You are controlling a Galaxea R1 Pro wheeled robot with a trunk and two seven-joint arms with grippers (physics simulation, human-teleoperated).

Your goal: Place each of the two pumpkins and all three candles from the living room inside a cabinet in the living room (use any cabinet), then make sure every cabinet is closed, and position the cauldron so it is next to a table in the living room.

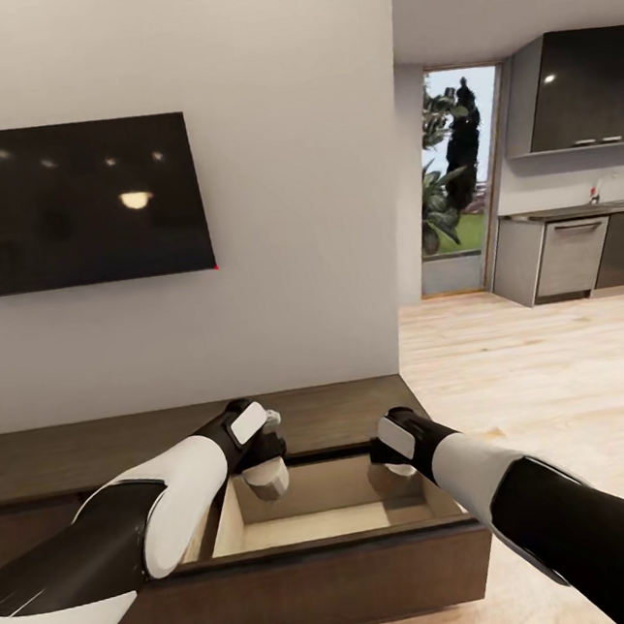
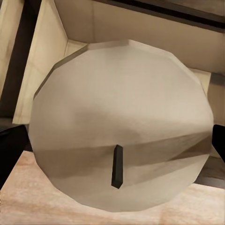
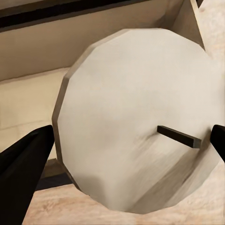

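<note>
Claws come first, one on each arm, and both are over the open drawer [image 1: 328, 520] of the long dark cabinet [image 1: 287, 588]. The left claw [image 1: 264, 464] is clenched on a candle [image 1: 268, 477], a short tan stub. From the left wrist camera the candle's round top [image 2: 119, 124] is very near, with a small dark wick [image 2: 117, 166], and a black finger [image 2: 9, 150] sits at each side of it. Pale drawer walls lie below it.

The right claw [image 1: 400, 459] grips a second candle [image 1: 400, 470] over the right end of the same drawer. From the right wrist camera this candle [image 3: 136, 122] has its wick [image 3: 179, 136] too, with a black finger [image 3: 21, 164] pressed at its side.

The cabinet's top surface [image 1: 123, 443] is dark wood. A black TV [image 1: 74, 204] hangs on the grey wall above it. The floor [image 1: 537, 392] is light wood planks. Far to the right is a glass door [image 1: 458, 187] with green plants outside, then grey kitchen cupboards [image 1: 574, 255].
</note>
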